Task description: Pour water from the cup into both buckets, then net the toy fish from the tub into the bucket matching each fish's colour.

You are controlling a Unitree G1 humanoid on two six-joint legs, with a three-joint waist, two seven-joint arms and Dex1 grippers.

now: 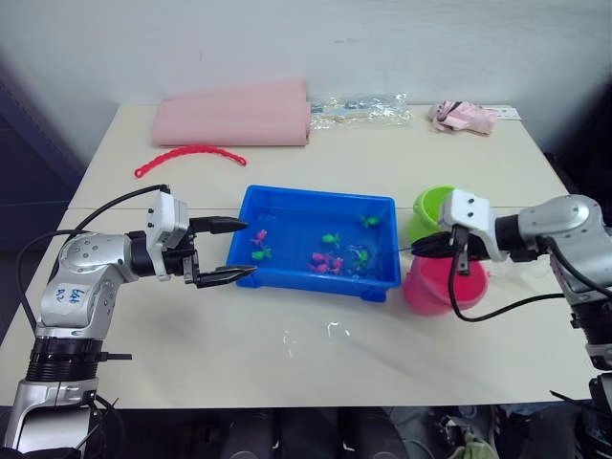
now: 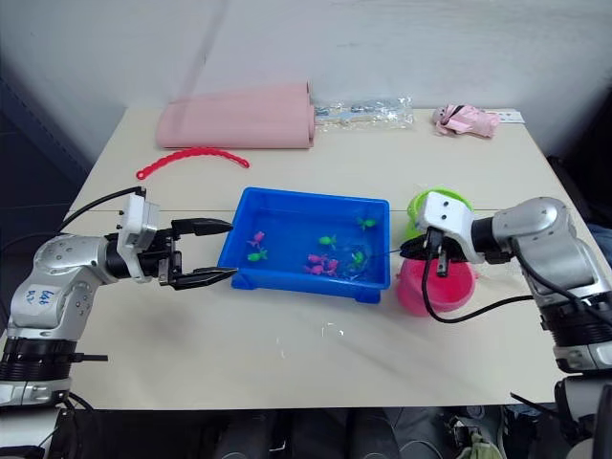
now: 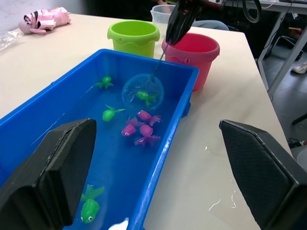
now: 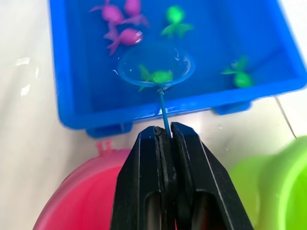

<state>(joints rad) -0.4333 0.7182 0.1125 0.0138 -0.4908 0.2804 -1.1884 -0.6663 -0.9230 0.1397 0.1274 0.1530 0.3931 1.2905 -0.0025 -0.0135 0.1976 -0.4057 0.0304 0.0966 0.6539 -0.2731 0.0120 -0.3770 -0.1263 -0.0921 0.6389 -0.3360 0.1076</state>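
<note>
The blue tub (image 1: 316, 196) holds water and several small toy fish, pink ones (image 3: 144, 129) and green ones (image 3: 111, 114). My right gripper (image 4: 165, 132) is shut on the net's thin stick. The net's hoop (image 4: 156, 64) is dipped in the tub's right part with a green fish (image 4: 159, 76) inside it. The lime green bucket (image 1: 435, 205) and the pink bucket (image 1: 432, 286) stand just right of the tub, under my right gripper. A clear cup (image 3: 159, 10) shows behind the buckets. My left gripper (image 1: 249, 248) is open at the tub's left end, empty.
A folded pink cloth (image 1: 234, 115), a red beaded strip (image 1: 188, 155), a clear plastic bag (image 1: 363, 108) and a pink toy (image 1: 464, 117) lie along the table's far side. Water drops (image 1: 320, 333) glisten on the table in front of the tub.
</note>
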